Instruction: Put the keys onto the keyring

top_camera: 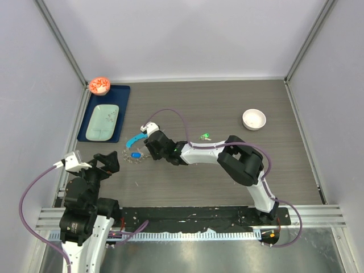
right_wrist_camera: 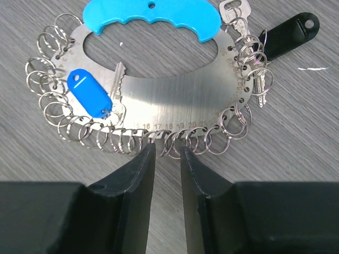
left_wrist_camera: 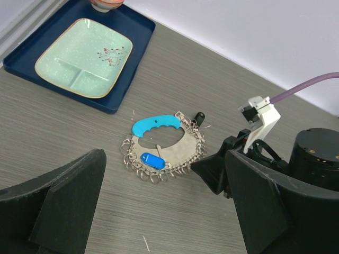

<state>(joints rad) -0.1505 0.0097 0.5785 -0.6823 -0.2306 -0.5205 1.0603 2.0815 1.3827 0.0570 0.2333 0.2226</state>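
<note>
The keyring [right_wrist_camera: 175, 90] is a flat silvery crescent plate rimmed with several small rings, with a light-blue strap [right_wrist_camera: 151, 16] and a dark-blue tag [right_wrist_camera: 89, 99]. It lies flat on the table [top_camera: 135, 149]; it also shows in the left wrist view [left_wrist_camera: 161, 151]. A plain silver key [right_wrist_camera: 117, 87] lies on the plate beside the tag. The green-headed key [top_camera: 205, 136] lies apart on the table, to the right. My right gripper [right_wrist_camera: 168, 153] has a narrow gap between its jaws, and its tips sit at the rings on the plate's near edge. My left gripper [left_wrist_camera: 164, 211] is wide open and empty, high above the table, well away from the keyring.
A black tag [right_wrist_camera: 288, 34] and more silver keys [right_wrist_camera: 254, 79] hang at the plate's right end. A navy tray [top_camera: 122, 114] with a green plate [top_camera: 99, 121] and a small bowl of orange pieces [top_camera: 99, 86] stands at the back left. A white bowl [top_camera: 253, 119] sits at the right.
</note>
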